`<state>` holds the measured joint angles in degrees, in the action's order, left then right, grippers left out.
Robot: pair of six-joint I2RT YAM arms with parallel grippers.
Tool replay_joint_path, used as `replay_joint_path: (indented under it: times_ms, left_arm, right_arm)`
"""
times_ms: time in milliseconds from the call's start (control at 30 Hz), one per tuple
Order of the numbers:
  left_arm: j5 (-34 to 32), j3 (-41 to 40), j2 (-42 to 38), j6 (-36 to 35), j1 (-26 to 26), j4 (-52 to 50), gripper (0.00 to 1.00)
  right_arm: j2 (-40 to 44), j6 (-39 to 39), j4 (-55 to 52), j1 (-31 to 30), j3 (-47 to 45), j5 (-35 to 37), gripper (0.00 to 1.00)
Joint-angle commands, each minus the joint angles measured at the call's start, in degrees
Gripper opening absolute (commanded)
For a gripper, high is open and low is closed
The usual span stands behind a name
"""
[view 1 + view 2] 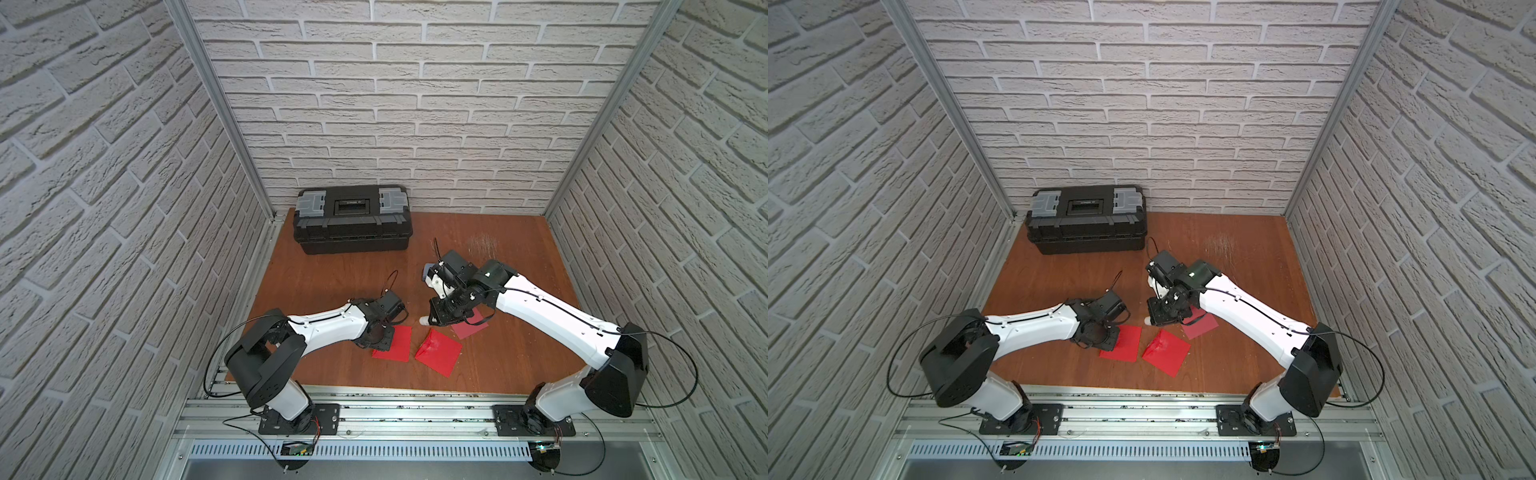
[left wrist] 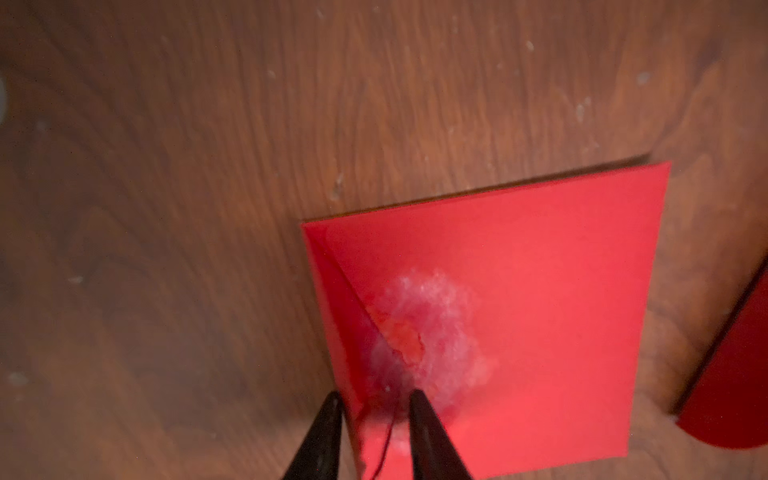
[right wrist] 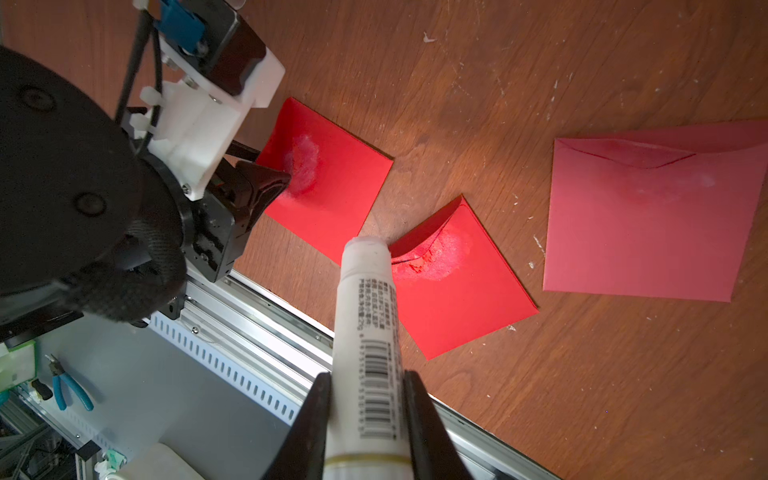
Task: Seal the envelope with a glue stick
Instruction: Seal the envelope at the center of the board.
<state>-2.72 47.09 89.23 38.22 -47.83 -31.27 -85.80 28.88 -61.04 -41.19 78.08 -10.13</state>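
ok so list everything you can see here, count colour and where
bright red envelopes: 2, red with white glue smears, flat near the table's front
paler red envelope: 1, dull red, beside them, under the right arm
glue stick: 1, white, in the right gripper
toolbox: 1, black, grey latches, back of table
table: 1, brown wood
pliers: 1, blue handles, below the table's front rail
left gripper: 1, black, open, on an envelope's glue patch
right gripper: 1, black, shut on the glue stick

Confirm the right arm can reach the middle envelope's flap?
Likely yes: the glue stick in the right claw points at the middle envelope, nothing between; the left claw is over its neighbour.
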Motion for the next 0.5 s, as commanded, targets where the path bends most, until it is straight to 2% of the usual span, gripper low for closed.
replay_joint_path:
  times_ms: [0,167,267,333,467]
  left_arm:
    - [4.67,-2.74,0.57,1.42,0.81,5.30,0.38]
    - [6.95,-5.20,0.02,2.35,1.47,8.15,0.45]
    - [5.00,-5.15,-1.52,2.65,1.52,6.04,0.47]
    - [3.06,-4.61,-3.60,2.65,1.60,3.50,0.52]
    - [1.15,-2.96,-6.68,2.26,1.78,-0.41,0.53]
  right_arm:
    - [1.51,-0.69,-0.94,0.15,-0.42,0.48,0.03]
    - [1.33,-0.70,-1.02,0.20,-0.44,0.33,0.03]
    - [1.25,-0.81,-1.23,0.14,-0.23,0.35,0.03]
    - [1.14,-0.85,-1.32,0.16,-0.14,0.35,0.02]
    - [0.90,-0.85,-1.28,0.12,-0.05,0.19,0.03]
